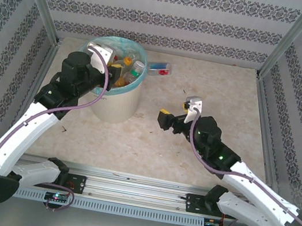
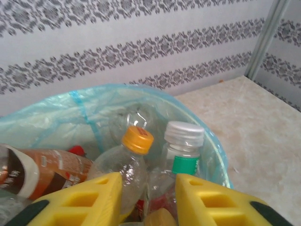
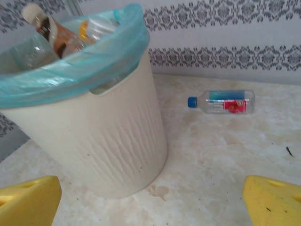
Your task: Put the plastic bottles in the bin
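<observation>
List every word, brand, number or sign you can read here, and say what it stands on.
No text can be read anywhere.
Loose bottle on the table: blue and red label, print too blurred.
Brown-labelled bottle in the bin: label blurred.
White-capped bottle: green band, no legible print.
Wallpaper: ornament only, no letters.

Overhead view; wrist cams apparently share bin (image 3: 108,141).
</observation>
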Available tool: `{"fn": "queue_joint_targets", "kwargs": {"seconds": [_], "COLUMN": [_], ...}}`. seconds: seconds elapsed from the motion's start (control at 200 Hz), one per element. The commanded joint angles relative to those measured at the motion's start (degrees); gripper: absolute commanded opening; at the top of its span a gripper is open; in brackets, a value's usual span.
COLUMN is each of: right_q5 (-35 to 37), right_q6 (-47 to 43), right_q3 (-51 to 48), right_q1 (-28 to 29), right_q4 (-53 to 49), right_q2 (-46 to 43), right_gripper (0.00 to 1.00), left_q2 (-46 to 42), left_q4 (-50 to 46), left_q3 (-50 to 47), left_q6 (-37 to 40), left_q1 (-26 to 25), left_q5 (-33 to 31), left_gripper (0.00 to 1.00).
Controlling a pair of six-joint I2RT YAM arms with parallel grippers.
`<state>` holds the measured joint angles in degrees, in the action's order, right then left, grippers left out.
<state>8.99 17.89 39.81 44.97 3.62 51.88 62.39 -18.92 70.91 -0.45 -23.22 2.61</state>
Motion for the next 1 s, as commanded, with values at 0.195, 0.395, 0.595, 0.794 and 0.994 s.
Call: {"fn": "queue_joint_targets", "kwargs": {"seconds": [0.195, 0.395, 0.595, 0.794, 0.994], "right_q5": [-4.0, -3.6, -5.6, -22.4, -21.3], "right_q6": [3.6, 0.1, -16.3, -27.1, -26.5], "right_q3": [3.1, 9.6, 19.0, 35.4, 70.5], "right_q1": [-0.4, -3.1, -12.4, -24.4, -26.9], "right_q4": [3.2, -5.2, -9.5, -12.9, -31.4], "right_q2": [5.8, 12.8, 22.5, 40.5, 67.8], "right_gripper": [0.98, 0.98, 0.98, 0.98, 0.98], "left_q2": [8.5, 10.9, 3.3, -2.5, -3.1], "left_q4": [0.7, -1.2, 7.6, 15.6, 18.5], "left_q3": [0.3, 1.5, -3.5, -7.7, -8.7], "left_q6": [-1.2, -1.5, -1.1, -2.7, -5.0], "left_q1": [0.1, 0.1, 0.1, 0.0, -0.1], "left_q5": [-2.3, -1.6, 3.3, 8.7, 11.8], "left_gripper": [0.29, 0.35, 0.52, 0.62, 0.62]}}
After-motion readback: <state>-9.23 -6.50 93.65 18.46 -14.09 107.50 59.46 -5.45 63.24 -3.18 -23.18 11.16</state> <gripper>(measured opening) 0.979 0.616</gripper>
